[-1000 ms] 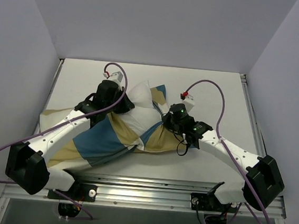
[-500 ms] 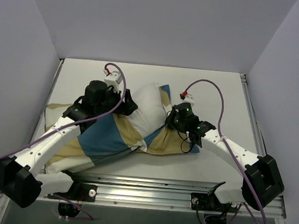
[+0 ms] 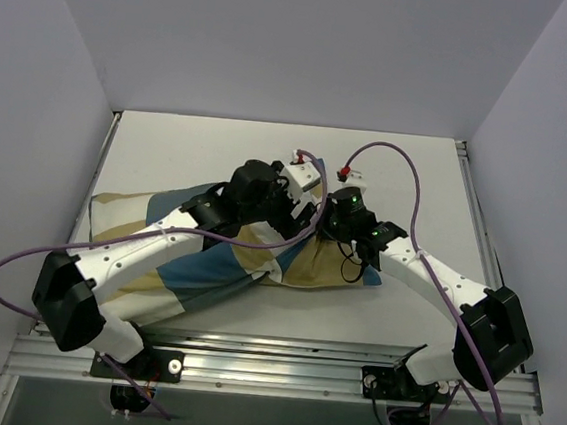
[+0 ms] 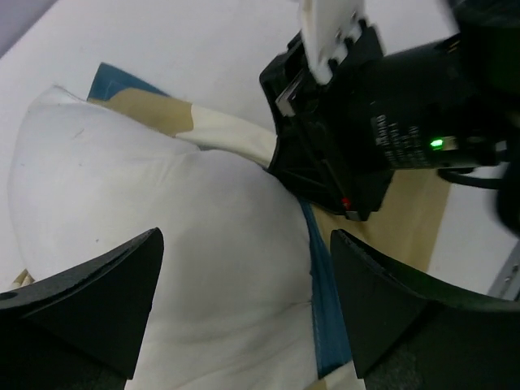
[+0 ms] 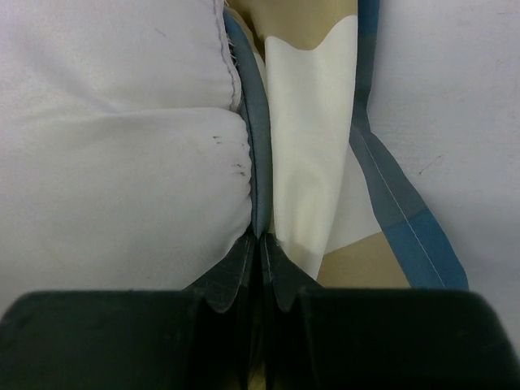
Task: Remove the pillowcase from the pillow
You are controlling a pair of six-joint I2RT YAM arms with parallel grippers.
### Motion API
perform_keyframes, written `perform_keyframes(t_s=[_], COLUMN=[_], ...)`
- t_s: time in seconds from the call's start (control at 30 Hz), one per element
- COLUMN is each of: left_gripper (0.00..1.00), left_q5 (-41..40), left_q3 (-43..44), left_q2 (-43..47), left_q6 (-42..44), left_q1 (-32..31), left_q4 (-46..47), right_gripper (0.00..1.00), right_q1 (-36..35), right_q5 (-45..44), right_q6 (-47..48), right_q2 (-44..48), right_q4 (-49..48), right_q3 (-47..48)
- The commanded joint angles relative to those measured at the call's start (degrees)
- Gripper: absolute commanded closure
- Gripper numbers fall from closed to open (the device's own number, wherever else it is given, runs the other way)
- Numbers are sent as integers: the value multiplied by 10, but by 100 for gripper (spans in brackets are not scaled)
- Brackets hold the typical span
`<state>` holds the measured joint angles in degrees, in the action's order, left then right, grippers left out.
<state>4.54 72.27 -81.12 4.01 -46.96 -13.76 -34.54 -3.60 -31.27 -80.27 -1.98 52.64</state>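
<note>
The pillowcase (image 5: 313, 122) is thin, limp cloth that should slide off if it is drawn by its open hem. The pillow (image 5: 114, 162) looks plump and light. The right hand (image 5: 262, 244) pinches that hem, with the pillow just to its left. The left hand (image 4: 244, 248) gapes wide and empty over the bare pillow.
</note>
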Motion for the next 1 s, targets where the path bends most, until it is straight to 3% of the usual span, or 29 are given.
perform_keyframes(t_s=[0.0,0.2,0.5,0.67,0.7,0.8,0.97], left_gripper=[8,6,0,45,68,97,98], left_q5=[-40,-85,-86,-143,-155,-187,-245], left_q3=[24,3,-42,-57,-59,-60,-57], left_q2=[-42,-92,-150,-174,-172,-150,-80], left_q6=[43,-10,-118,-156,-167,-176,-205], left_q1=[-5,-8,-21,-19,-18,-10,17], left_q4=[10,19,23,19,18,19,-1], right_gripper=[100,100,100,100,100,100,100], right_q1=[3,2,-4,-6,-8,-8,3], right_q5=[-18,-19,-26,-37,-45,-75,-123], right_q6=[16,7,-3,-16,-19,-28,-61], right_q2=[-3,5,-2,8,10,21,34], right_q4=[25,25,25,26,27,39,82], right_q3=[12,4,5,3,-3,-13,-54])
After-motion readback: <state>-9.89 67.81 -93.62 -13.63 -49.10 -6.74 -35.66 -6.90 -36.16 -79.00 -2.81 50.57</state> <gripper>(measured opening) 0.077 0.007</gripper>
